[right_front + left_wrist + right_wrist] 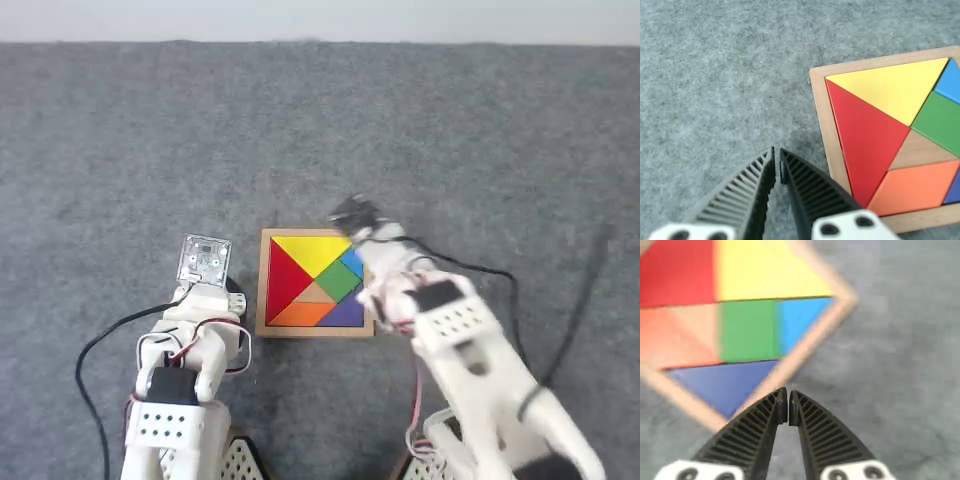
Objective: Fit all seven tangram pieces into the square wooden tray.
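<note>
Seven pieces, from above: all lie flat inside the tray, which sits on the grey carpet between my two arms; I judge the puzzle filled.
Arms, from above: my left arm stands just beside the tray, and my right arm leans over its opposite edge.
Left wrist: my left gripper is clenched on nothing, its tips over carpet just beside the tray rim, near the red triangle.
Right wrist: my right gripper is pinched closed and empty, its tips just beside the rim, close to the dark blue triangle.
Handling: the pieces look thin, stiff, light and smooth-painted; lying flush, they offer no edge, so I would nudge rather than pinch.
Hold: the tray looks like rigid wood, and its raised rim seems the place to grip.
</note>
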